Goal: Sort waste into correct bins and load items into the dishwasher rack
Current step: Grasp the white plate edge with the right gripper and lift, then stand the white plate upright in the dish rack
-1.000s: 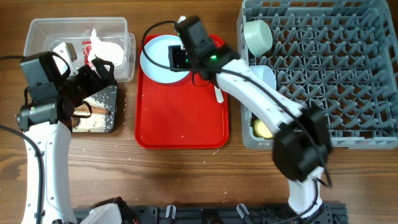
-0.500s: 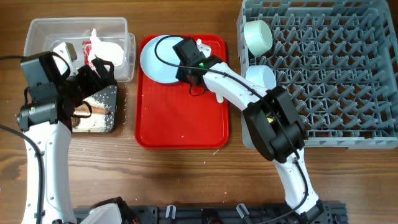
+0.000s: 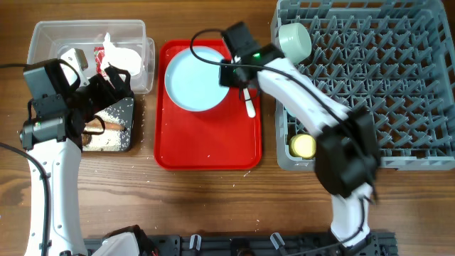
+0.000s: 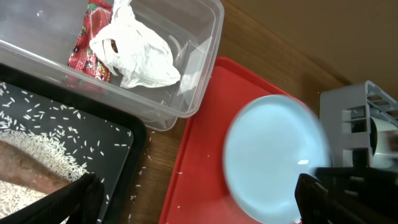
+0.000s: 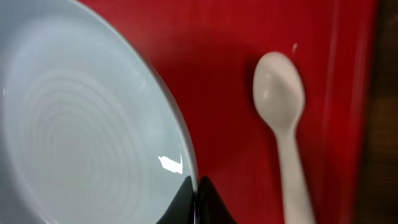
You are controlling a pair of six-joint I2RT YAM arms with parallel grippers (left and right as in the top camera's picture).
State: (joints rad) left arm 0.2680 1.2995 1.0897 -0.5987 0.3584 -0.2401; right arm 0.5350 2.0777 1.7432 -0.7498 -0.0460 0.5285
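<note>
The pale blue plate (image 3: pixel 193 78) is held up above the red tray (image 3: pixel 206 139), with my right gripper (image 3: pixel 231 71) shut on its right rim. In the right wrist view the fingertips (image 5: pixel 198 194) pinch the plate's (image 5: pixel 81 137) edge, and the white spoon (image 5: pixel 283 118) lies just to the right. My left gripper (image 3: pixel 106 84) hangs open and empty over the black tray (image 3: pixel 126 135), which holds rice (image 4: pixel 56 158) and a carrot-like stick (image 3: pixel 92 126). The clear tub (image 3: pixel 89 32) holds the wrapper (image 4: pixel 87 37) and crumpled paper (image 4: pixel 134 53).
The grey dishwasher rack (image 3: pixel 370 85) fills the right side, with a pale bowl (image 3: pixel 295 41) at its left edge and the yellow cup (image 3: pixel 303 146) in its near-left corner. The spoon (image 3: pixel 249 105) lies by the red tray's right edge. Loose rice grains dot the wood.
My right gripper has closed onto the plate's rim and swung right along it; the plate has shifted a little to the right. The left arm has not moved.
</note>
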